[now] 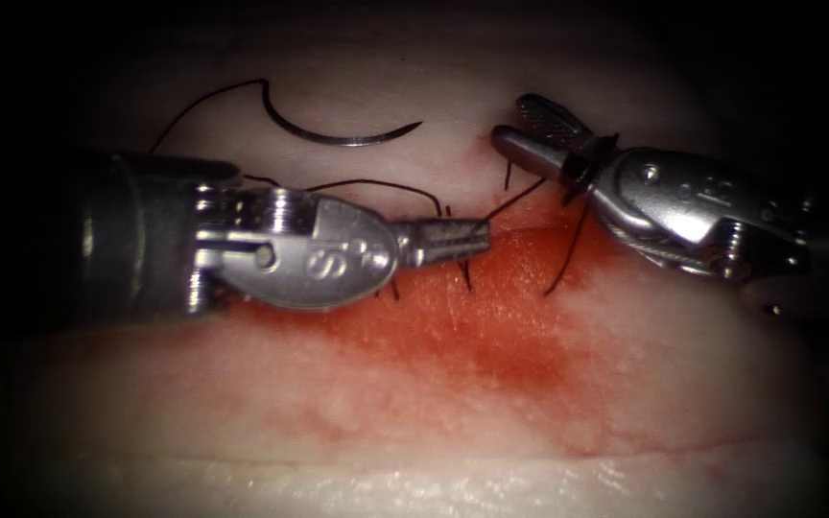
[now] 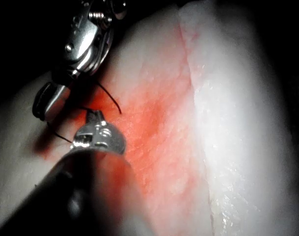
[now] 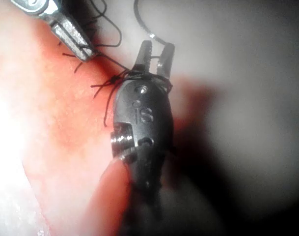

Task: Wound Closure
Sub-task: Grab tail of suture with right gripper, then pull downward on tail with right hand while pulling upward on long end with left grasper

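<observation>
Needle (image 1: 343, 134) lay free on the tissue (image 1: 434, 403) at about eleven o'clock from the cut, out of the flesh and held by neither tool. The left tool (image 1: 477, 235) had its jaws clamped on the thread (image 1: 515, 200) at the cut. At two o'clock from it, the right tool (image 1: 520, 120) stood with jaws apart, thread wound around its wrist, gripping nothing. Red fluid (image 1: 501, 336) stained the tissue at six o'clock.

A smear of red fluid (image 1: 491, 336)
Densest at the endoscope view's centre, it thins toward 8 o'clock and 4 o'clock.
</observation>
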`<state>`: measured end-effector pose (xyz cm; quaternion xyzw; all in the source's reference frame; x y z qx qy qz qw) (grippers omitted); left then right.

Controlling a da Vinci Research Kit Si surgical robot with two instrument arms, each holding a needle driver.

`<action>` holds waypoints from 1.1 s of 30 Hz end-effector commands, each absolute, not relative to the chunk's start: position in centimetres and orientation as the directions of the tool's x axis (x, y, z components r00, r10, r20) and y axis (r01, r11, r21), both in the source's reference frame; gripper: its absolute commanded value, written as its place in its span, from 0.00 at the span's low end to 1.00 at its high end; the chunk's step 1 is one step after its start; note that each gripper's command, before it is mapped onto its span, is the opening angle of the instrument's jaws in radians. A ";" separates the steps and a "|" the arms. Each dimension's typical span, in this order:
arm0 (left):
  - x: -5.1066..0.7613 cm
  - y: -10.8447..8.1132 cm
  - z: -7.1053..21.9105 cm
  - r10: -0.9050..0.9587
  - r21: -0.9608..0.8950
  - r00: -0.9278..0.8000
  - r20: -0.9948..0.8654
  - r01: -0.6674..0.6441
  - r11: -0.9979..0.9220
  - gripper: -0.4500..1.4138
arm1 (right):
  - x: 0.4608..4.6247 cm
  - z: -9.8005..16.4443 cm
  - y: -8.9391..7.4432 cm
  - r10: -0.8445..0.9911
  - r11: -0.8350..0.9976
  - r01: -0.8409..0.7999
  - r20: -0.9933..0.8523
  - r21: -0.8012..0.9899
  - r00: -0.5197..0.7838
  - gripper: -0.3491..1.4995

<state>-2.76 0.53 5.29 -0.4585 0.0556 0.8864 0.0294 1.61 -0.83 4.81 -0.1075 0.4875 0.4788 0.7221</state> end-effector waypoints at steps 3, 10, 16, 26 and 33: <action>-2.78 0.6 5.3 0.005 0.070 -0.582 -0.814 -0.107 -0.992 0.00 | 1.68 4.8 -0.9 0.590 0.522 -0.793 -0.804 0.314 0.070 0.00; -2.61 1.1 5.4 0.056 0.068 -0.632 -0.773 -0.170 -0.983 0.00 | 1.72 4.6 -1.1 0.589 0.501 -0.796 -0.808 0.341 0.024 0.00; -2.49 1.6 5.7 0.107 0.050 -0.661 -0.743 -0.213 -0.976 0.00 | 1.76 4.5 -1.4 0.570 0.508 -0.802 -0.821 0.313 0.040 0.00; -2.71 2.2 6.1 0.144 0.039 -0.673 -0.726 -0.249 -0.968 0.00 | 1.78 4.8 -1.7 0.560 0.510 -0.823 -0.822 0.250 0.097 0.00; -2.90 2.6 6.4 0.168 0.037 -0.661 -0.732 -0.284 -0.958 0.00 | 1.75 4.9 -1.9 0.581 0.512 -0.830 -0.801 0.220 0.146 0.00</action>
